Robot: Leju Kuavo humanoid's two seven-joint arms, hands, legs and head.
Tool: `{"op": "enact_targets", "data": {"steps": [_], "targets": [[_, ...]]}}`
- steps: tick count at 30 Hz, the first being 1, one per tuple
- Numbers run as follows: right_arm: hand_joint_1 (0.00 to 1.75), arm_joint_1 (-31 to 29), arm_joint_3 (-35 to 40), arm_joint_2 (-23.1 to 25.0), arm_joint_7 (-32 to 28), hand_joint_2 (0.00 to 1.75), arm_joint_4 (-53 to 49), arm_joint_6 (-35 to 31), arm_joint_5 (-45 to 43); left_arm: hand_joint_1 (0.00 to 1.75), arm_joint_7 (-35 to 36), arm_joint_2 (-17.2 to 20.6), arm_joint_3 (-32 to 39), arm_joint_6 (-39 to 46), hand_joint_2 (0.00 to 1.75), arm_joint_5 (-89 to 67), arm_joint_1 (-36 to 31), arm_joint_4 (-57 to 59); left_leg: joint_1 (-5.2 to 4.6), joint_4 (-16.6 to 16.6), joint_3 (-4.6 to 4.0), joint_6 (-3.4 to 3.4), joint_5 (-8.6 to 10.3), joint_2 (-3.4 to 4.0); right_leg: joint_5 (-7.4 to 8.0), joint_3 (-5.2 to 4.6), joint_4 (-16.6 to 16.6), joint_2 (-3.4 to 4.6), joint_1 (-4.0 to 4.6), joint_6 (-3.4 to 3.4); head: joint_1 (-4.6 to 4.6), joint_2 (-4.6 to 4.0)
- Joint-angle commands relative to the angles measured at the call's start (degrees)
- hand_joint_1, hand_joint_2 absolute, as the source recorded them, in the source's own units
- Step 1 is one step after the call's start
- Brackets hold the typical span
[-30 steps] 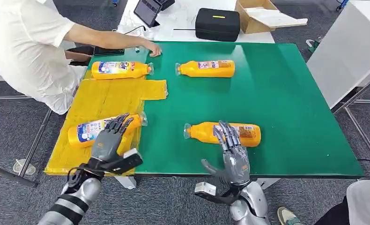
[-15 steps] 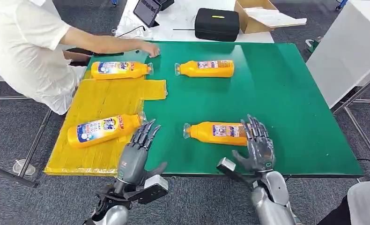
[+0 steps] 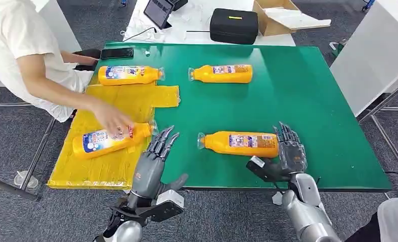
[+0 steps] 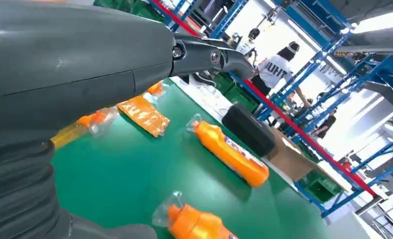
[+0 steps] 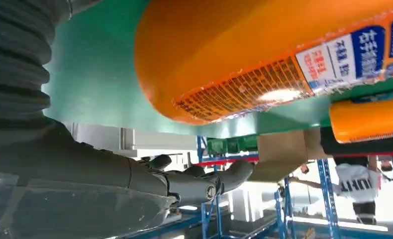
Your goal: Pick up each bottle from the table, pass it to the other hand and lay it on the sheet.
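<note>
While the right hand [image 3: 288, 149] is hovering open-fingered at the base of the near orange bottle [image 3: 240, 143], lower centre of the green table [image 3: 308, 91], the pick-up is seemingly just beginning. Next, its fingers need to wrap that bottle. At lower left, the left hand [image 3: 153, 160] is waiting open, beside the yellow sheet [image 3: 109, 108].

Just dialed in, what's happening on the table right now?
The right hand sits open at the base end of the near orange plastic bottle on the green table, not gripping it. The left hand hovers open by the yellow sheet. A person's hand reaches to the labelled orange bottle lying on that sheet. Two more bottles lie farther back.
</note>
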Motion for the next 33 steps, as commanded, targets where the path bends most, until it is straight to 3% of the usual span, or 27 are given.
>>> {"op": "enact_targets", "data": {"steps": [1,17,19,21,28,29,30,33], "targets": [[0.00,-11.67,6.35,1.44,3.19,1.75,14.88,4.14,2.44,0.00,-0.97,-0.94,-2.89,-1.77,1.75,2.77,-5.23,4.05,-0.04,0.02,0.07,0.03,-0.03,0.19,0.03,0.01,0.03,0.15,-0.02,-0.04,0.02,0.00],[0.00,-13.18,8.72,2.22,4.50,1.75,16.91,6.39,4.10,0.00,-1.65,-1.40,-3.34,-1.82,1.75,3.86,-6.02,5.00,-0.02,-0.02,0.19,0.07,0.01,0.09,-0.01,0.16,-0.01,0.01,0.00,-0.03,0.02,0.00],[0.00,-13.53,9.05,2.52,4.17,1.75,17.37,7.77,3.92,0.00,-1.91,-1.47,-3.50,-1.74,1.75,4.17,-6.19,5.17,-0.09,-0.03,0.49,0.13,-0.10,0.13,-0.13,0.43,0.03,-0.02,-0.04,-0.10,0.00,0.00],[0.00,-13.91,9.89,3.33,4.33,1.75,17.80,8.87,4.26,0.00,-2.18,-1.71,-3.66,-1.67,1.75,4.63,-6.41,5.50,-0.02,-0.01,0.15,0.08,0.01,0.11,0.01,0.13,-0.01,0.03,0.00,-0.03,0.00,0.00],[0.00,-14.57,10.36,4.85,4.41,1.75,19.90,14.42,2.62,0.00,-3.44,-3.33,-3.48,0.37,1.75,7.10,-5.85,5.74,-0.03,-0.03,0.26,0.08,-0.01,0.13,-0.02,0.22,-0.02,0.03,0.00,-0.04,0.00,0.00],[1.57,-14.77,10.49,4.57,4.87,1.75,20.16,16.59,2.25,0.00,-3.52,-3.11,-3.62,0.60,1.75,7.47,-5.96,5.76,-0.01,-0.02,0.19,0.07,0.01,0.11,0.00,0.15,-0.02,0.03,0.01,-0.03,0.02,0.00],[1.75,-14.92,10.53,4.12,5.69,1.75,20.61,18.65,2.01,0.00,-3.48,-2.85,-3.52,0.73,1.75,7.96,-5.92,5.60,-0.04,-0.04,0.35,0.09,-0.05,0.12,-0.06,0.30,-0.01,0.00,-0.01,-0.06,0.00,0.00],[1.75,-14.73,10.50,3.04,7.02,1.75,21.39,21.76,1.56,0.00,-3.40,-2.28,-3.41,0.60,1.75,8.55,-5.79,5.44,-0.04,-0.05,0.31,0.09,-0.01,0.08,-0.04,0.26,-0.02,-0.02,-0.01,-0.05,0.00,0.00]]}}
